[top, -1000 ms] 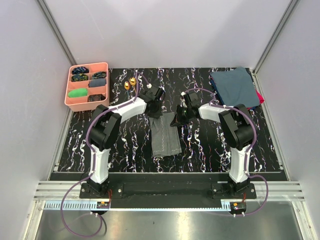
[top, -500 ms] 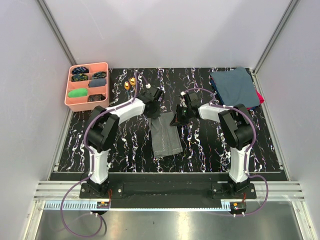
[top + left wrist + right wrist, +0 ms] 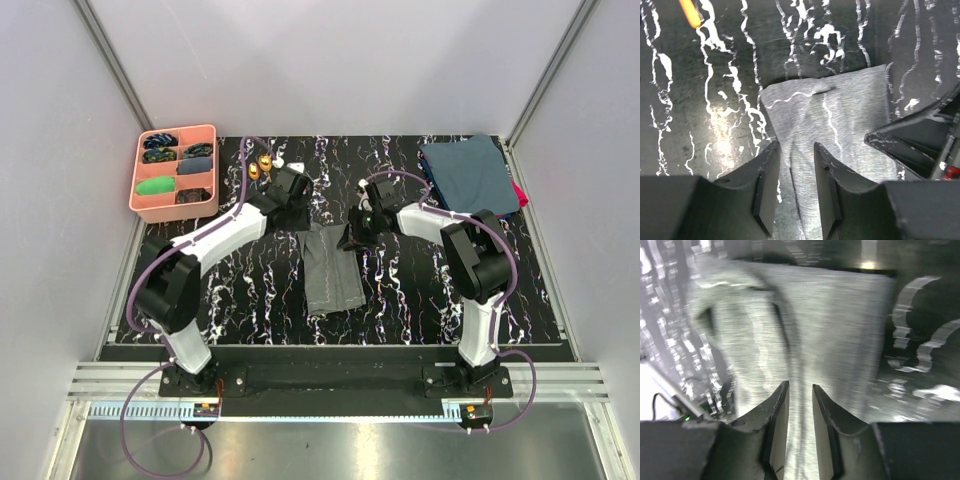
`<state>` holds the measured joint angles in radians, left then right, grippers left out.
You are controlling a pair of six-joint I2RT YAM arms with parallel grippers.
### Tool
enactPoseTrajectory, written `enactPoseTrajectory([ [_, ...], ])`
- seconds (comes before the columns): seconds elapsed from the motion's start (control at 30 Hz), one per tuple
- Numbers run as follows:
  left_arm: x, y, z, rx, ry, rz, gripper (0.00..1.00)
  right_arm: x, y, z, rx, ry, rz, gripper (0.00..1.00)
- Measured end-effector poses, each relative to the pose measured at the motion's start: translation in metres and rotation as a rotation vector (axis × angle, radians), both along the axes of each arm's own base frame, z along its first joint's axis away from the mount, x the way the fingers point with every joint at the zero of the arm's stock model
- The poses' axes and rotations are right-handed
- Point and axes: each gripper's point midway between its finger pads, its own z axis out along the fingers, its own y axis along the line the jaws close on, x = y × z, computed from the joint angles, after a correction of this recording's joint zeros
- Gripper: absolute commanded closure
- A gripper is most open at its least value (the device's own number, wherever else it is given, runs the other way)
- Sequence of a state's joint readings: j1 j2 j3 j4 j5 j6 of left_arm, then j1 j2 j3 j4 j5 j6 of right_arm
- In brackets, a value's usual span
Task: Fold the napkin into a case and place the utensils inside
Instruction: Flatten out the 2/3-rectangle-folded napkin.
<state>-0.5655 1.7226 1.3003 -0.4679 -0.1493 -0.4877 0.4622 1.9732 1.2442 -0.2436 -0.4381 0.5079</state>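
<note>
Top external view shows you the folded grey napkin (image 3: 332,272) lying flat as a narrow strip mid-table, its far end between the two arms' tips. Your left gripper (image 3: 795,148) hangs over that end, jaws parted, pinching nothing. Your right gripper (image 3: 799,388) is also released, with a narrow gap over the cloth, though its view is blurred. The gold utensils (image 3: 258,166) lie far left, beside the pink tray (image 3: 138,196), well apart from the napkin.

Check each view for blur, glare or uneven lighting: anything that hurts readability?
Top external: sharp, evenly lit, no harsh shadows. Left wrist: napkin in focus, bright glare on the glossy table beside it. Right wrist: heavy motion blur smears napkin and table; only the right gripper looks crisp.
</note>
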Motion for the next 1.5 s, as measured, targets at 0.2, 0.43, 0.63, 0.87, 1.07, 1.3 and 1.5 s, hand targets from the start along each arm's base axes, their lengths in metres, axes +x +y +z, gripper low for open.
enactPoseTrajectory([
  [0.2,-0.005,0.006,-0.031,0.035,0.058,0.013,0.69,-0.005,0.039,0.023,0.090,-0.019,0.056,0.81],
  [0.43,-0.004,0.007,-0.048,0.054,0.089,0.015,0.74,0.009,0.070,0.035,0.171,-0.042,0.068,0.93],
  [0.63,-0.003,0.004,-0.055,0.049,0.099,0.008,0.77,0.018,0.076,0.017,0.169,-0.011,0.050,0.95],
  [0.87,-0.004,0.000,-0.067,0.044,0.125,-0.004,0.78,0.029,0.079,0.001,0.161,0.007,0.036,0.97],
  [1.07,-0.003,-0.005,-0.071,0.024,0.127,-0.012,0.72,0.053,0.066,-0.007,0.155,-0.011,-0.003,0.98],
  [1.3,0.000,-0.005,-0.056,-0.024,0.109,-0.004,0.65,0.057,0.058,-0.008,0.163,-0.012,-0.007,0.81],
  [1.5,0.007,-0.002,-0.023,-0.081,0.050,0.003,0.68,0.041,0.047,0.014,0.139,-0.014,-0.006,0.67],
])
